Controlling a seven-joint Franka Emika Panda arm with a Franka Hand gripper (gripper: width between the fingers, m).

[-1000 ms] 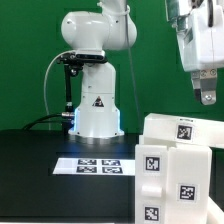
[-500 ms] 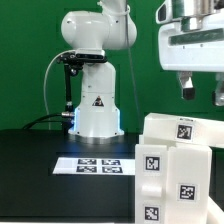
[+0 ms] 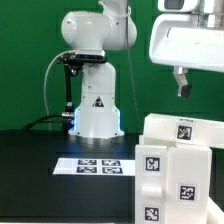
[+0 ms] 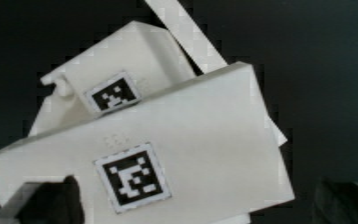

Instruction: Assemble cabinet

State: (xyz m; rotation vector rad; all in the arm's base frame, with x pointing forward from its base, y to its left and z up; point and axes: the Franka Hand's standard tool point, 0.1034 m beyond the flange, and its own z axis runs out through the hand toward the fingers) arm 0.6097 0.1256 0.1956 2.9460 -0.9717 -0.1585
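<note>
The cabinet (image 3: 178, 165) is a white box of panels with black-and-white tags, standing on the black table at the exterior view's lower right. My gripper (image 3: 203, 90) hangs well above it, apart from it, with one dark finger (image 3: 183, 82) showing and nothing between the jaws. In the wrist view the cabinet (image 4: 176, 110) fills the picture from above, with two tags on its top faces and a thin white panel edge (image 4: 185, 35) sticking out. My gripper (image 4: 190, 205) is open, its dark fingertips (image 4: 37, 200) far apart above the cabinet.
The marker board (image 3: 93, 165) lies flat on the black table (image 3: 40, 175) in front of the arm's white base (image 3: 95, 105). A green wall stands behind. The cabinet runs past the exterior view's right edge.
The gripper hand has turned and shifted slightly toward the exterior view's right; its second finger has left that frame. The cabinet has not moved.
</note>
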